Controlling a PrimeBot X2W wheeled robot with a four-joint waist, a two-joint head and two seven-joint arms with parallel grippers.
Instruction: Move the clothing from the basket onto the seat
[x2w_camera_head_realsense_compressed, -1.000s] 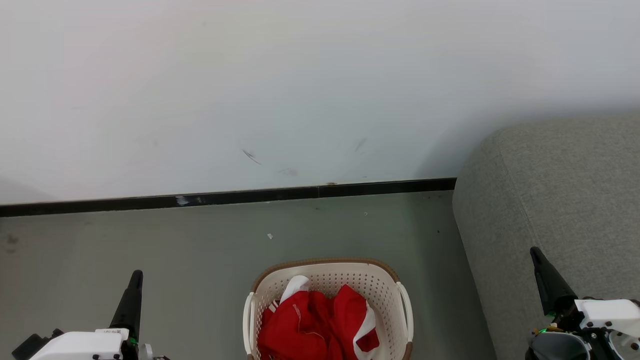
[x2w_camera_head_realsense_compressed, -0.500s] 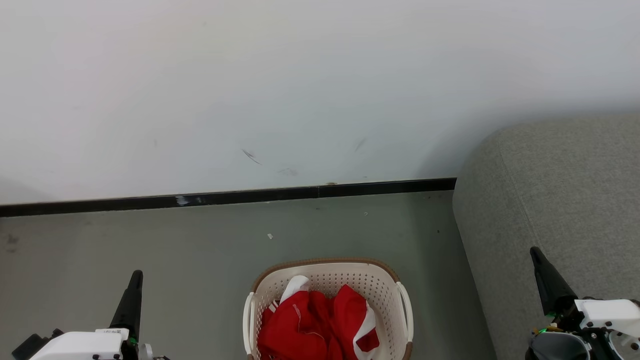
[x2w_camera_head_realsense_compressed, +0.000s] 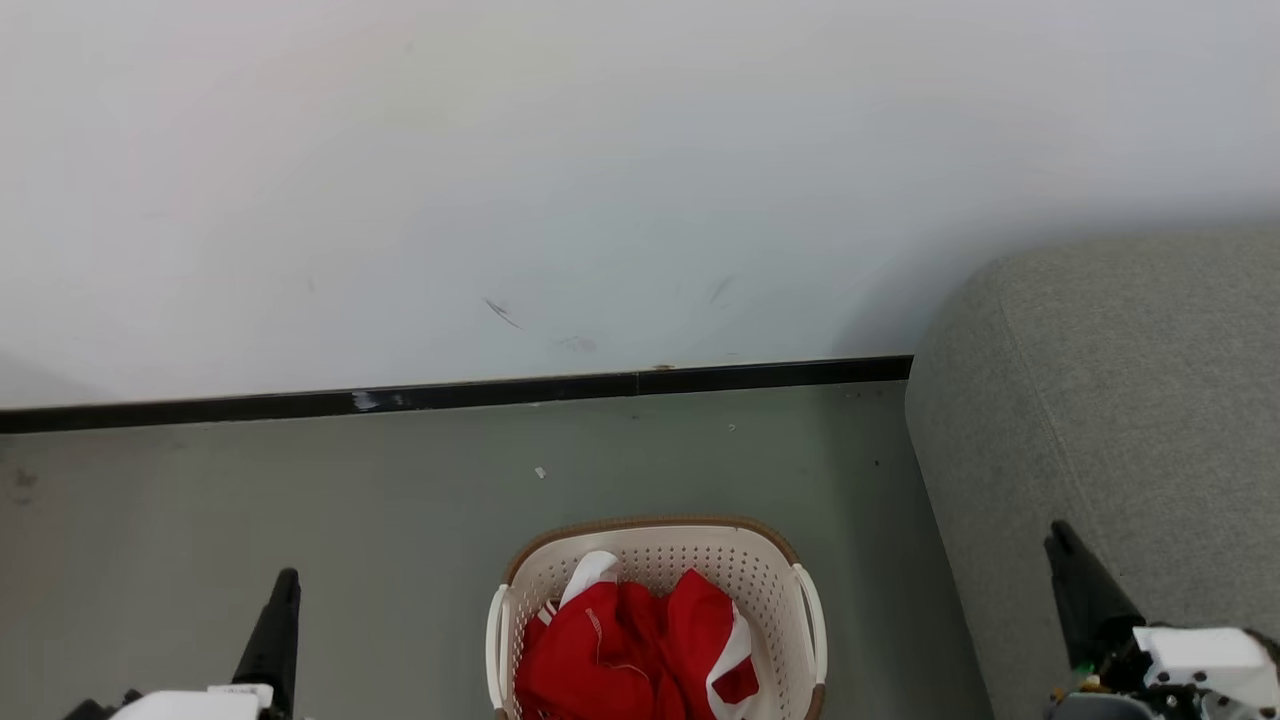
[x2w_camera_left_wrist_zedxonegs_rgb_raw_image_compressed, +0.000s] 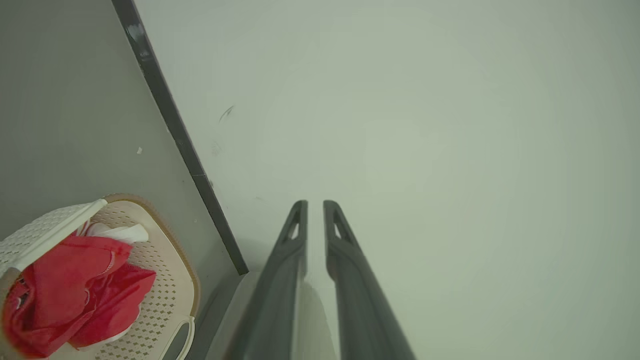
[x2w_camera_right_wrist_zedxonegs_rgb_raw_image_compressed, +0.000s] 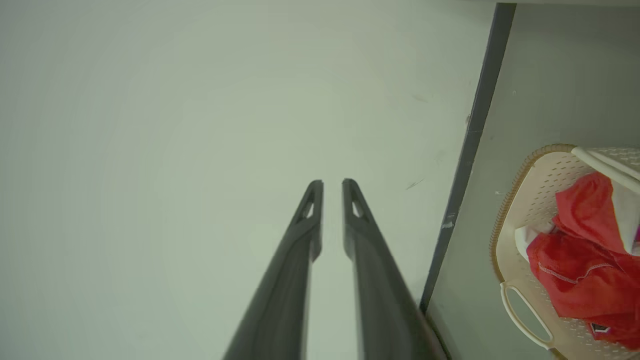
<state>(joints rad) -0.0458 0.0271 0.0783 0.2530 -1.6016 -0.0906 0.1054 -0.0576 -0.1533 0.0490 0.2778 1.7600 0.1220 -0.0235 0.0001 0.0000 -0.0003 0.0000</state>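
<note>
A: Where's the clothing (x2w_camera_head_realsense_compressed: 625, 650)?
B: Bunched red and white inside the basket (x2w_camera_head_realsense_compressed: 740, 575) on the floor, with the grey seat (x2w_camera_head_realsense_compressed: 1120, 400) just beside it.
A: And the tools?
B: Left tool (x2w_camera_left_wrist_zedxonegs_rgb_raw_image_compressed: 315, 204) and right tool (x2w_camera_right_wrist_zedxonegs_rgb_raw_image_compressed: 332, 182) are each slightly parted, grasping nothing, aimed at the wall.
A: Best approach?
B: I'd tip 1 down, spread it wider, pinch a top fold and lift clear of the rim.
A: Any writing?
B: None legible.
</note>
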